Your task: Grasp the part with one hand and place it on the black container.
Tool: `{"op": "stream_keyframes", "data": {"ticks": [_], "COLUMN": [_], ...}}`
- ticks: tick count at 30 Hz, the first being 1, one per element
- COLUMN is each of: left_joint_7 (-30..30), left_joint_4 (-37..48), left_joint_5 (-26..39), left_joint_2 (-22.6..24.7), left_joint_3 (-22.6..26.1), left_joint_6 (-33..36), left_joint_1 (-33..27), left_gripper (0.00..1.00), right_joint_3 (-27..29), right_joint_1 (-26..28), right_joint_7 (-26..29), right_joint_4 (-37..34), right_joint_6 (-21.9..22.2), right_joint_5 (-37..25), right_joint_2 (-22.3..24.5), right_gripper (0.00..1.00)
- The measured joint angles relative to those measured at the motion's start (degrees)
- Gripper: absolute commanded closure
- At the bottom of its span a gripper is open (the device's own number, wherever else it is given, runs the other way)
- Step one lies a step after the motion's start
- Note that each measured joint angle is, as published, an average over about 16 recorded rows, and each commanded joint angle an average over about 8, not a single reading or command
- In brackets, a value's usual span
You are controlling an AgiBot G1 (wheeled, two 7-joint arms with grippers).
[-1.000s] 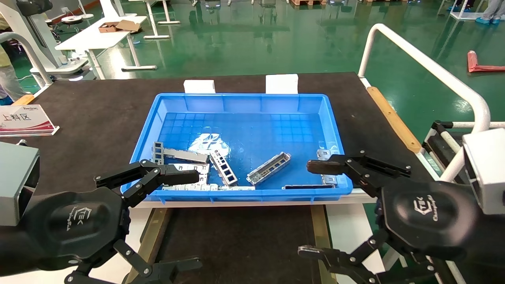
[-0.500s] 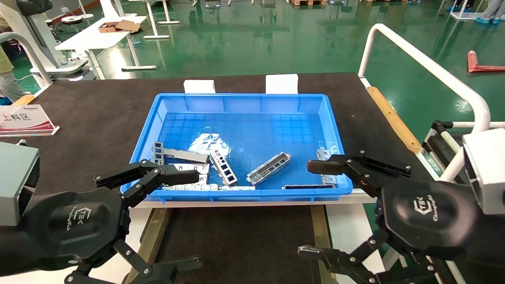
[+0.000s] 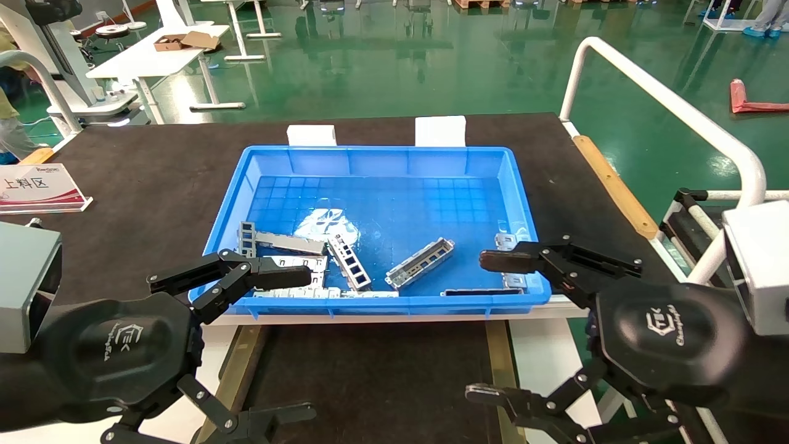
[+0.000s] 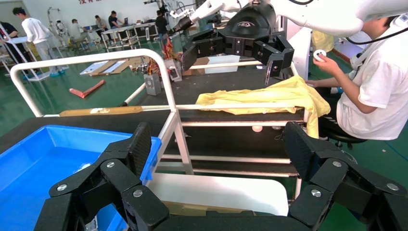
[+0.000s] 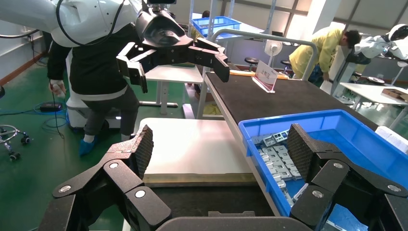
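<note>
The part [image 3: 420,263], a slim silvery-grey channel strip, lies slanted in the front middle of the blue bin [image 3: 376,152], among other grey metal pieces. The black container [image 3: 370,376], a matte-black tray with brass side strips, lies in front of the bin, between my two grippers. My left gripper [image 3: 296,345] is open and empty at the bin's front left corner. My right gripper [image 3: 487,327] is open and empty at the front right corner. The left wrist view shows its gripper [image 4: 219,147] wide open. The right wrist view shows its gripper [image 5: 221,144] wide open.
A second strip with rectangular openings [image 3: 349,262] and flat slotted plates [image 3: 290,277] lie in the bin's front left. A sign [image 3: 37,188] stands far left, two white blocks [image 3: 311,134] stand behind the bin, and a white rail [image 3: 666,98] runs along the right.
</note>
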Motion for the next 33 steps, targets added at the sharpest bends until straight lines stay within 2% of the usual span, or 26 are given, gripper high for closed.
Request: {"op": "stream_keyframes", "data": {"ticks": [20, 33], "left_joint_7": [0.14, 1.50], "left_joint_4": [0.09, 3.27], "left_joint_5": [0.45, 6.02], "left_joint_2": [0.06, 3.34], "left_joint_3": [0.03, 2.20], "left_joint_6": [-0.25, -2.71], "left_joint_1": [-0.31, -3.66], "left_gripper": [0.00, 0.00], "right_joint_3": [0.00, 0.00], "right_joint_1": [0.00, 0.00], "right_joint_7": [0.00, 0.00], "right_joint_4": [0.00, -0.01], "right_joint_6": [0.00, -0.01], "right_joint_5": [0.00, 0.00], "right_joint_2": [0.00, 0.00], "right_gripper": [0.00, 0.00]}}
